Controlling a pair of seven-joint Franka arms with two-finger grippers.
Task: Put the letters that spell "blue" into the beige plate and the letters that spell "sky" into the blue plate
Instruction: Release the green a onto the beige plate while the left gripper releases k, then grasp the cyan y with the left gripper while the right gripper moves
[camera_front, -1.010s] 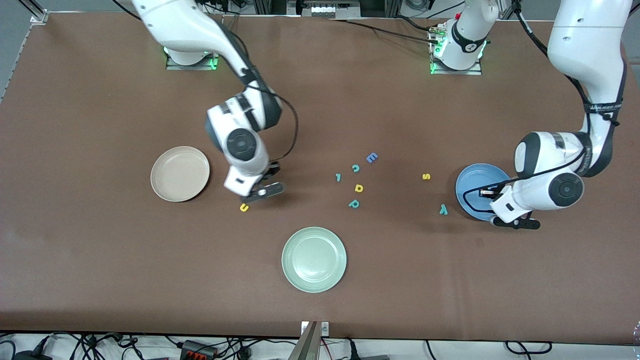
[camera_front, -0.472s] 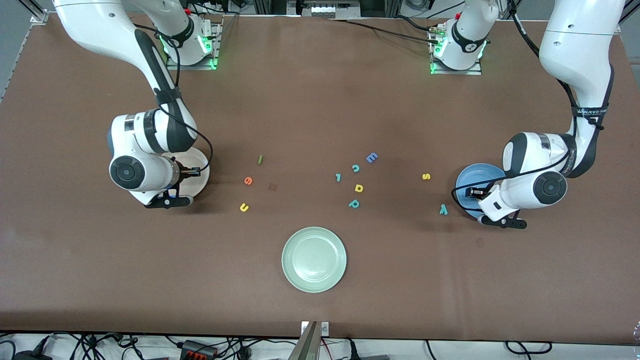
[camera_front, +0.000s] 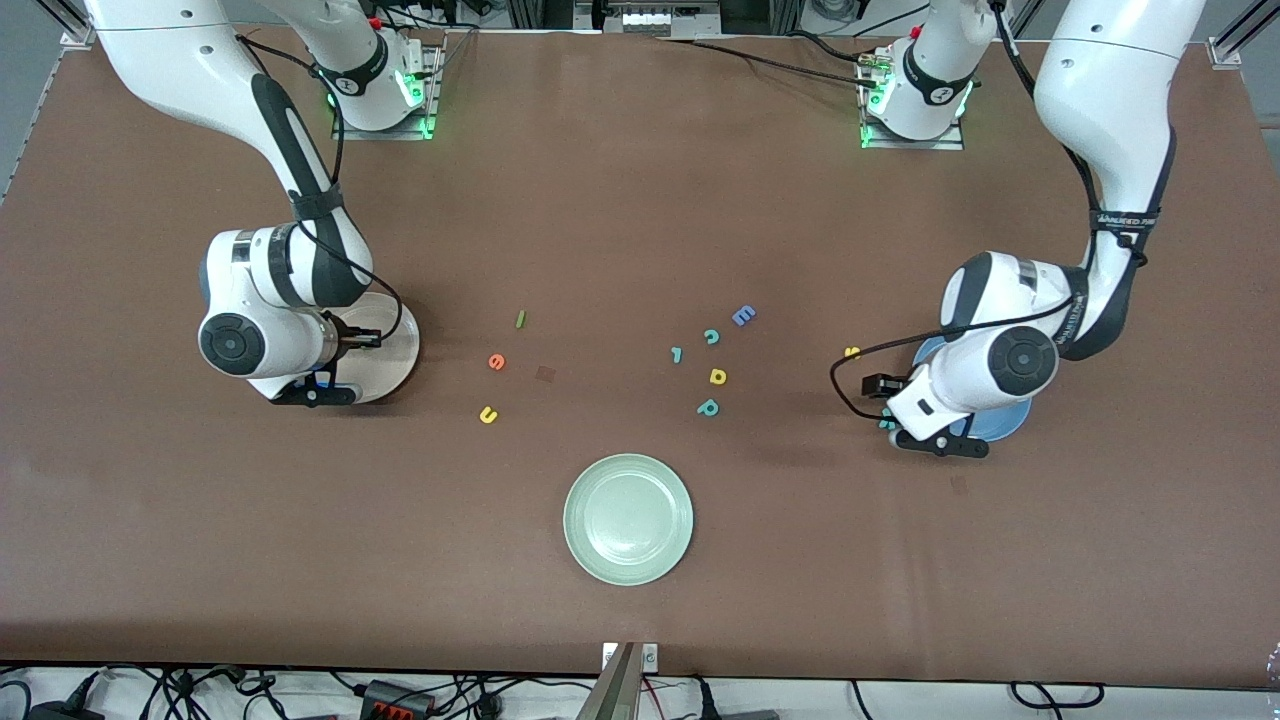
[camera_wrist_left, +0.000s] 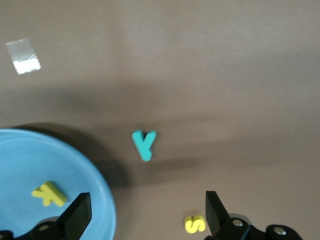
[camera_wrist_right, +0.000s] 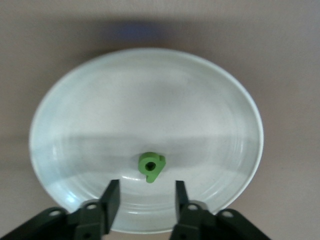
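While left arm hides blue plate (camera_front: 1005, 425), y (camera_wrist_left: 144, 144) shows.

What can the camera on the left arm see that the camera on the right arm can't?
Only the left wrist view shows the blue plate with the yellow k lying in it, plus the teal y and yellow s on the table beside the plate.

Only the right wrist view shows the beige plate with the green b lying in it.

Both show the brown table and an open gripper: the left gripper and the right gripper.
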